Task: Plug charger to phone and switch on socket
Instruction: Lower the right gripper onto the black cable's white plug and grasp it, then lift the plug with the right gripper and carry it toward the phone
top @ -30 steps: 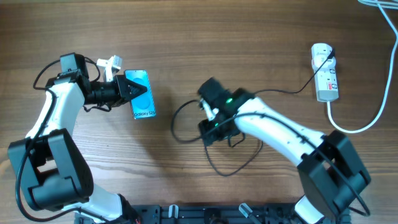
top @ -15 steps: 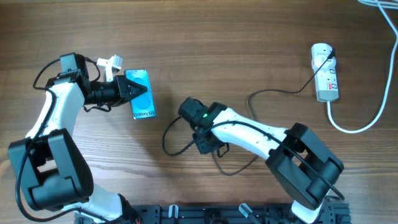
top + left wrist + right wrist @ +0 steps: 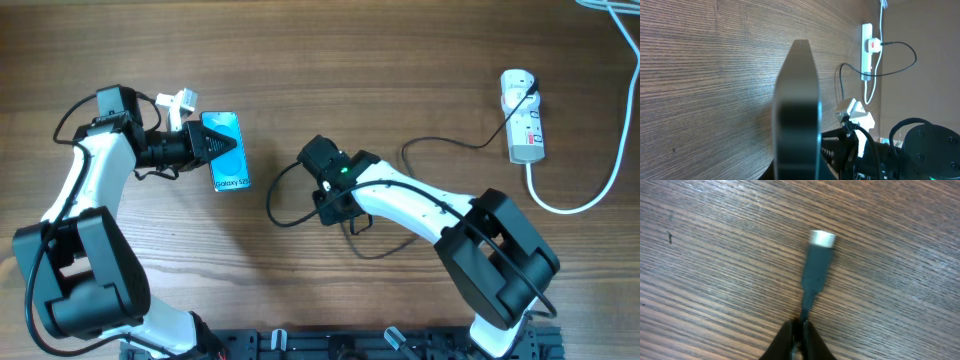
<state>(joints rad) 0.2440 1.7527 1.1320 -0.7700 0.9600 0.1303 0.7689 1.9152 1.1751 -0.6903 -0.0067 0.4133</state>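
Now the long thin black charger cable (image 3: 816, 272) is being pinched just behind its moulded plug by the right fingers (image 3: 785, 342). They are clenching on the thin wire itself, so the tiny silvery tip (image 3: 822, 238) is jutting ahead of them, free, above the brown wood-grain counter (image 3: 400, 60). The small flat light-blue smartphone (image 3: 225, 150) is held up in the air left of centre with its screen up, and the left fingers (image 3: 205, 143) are grasping it from its left side. Seen from overhead, the plug and the phone are near each other but apart, with bare counter between them.

The step in hand looks like carrying the tip to the phone's port, probably in the short near edge, though no port is showing. Because the hold is on wire rather than plug, the plug is likely to bend away under pressure. It would be wise to line it up square with that edge and press slowly while the left fingers are bracing the phone.

Slack cable is looping on the counter under the right forearm, where it could snag the arm. The short white oblong power strip (image 3: 524, 118) is lying well apart at the far right, and its thick white cord (image 3: 600, 190) is curving along the right edge.
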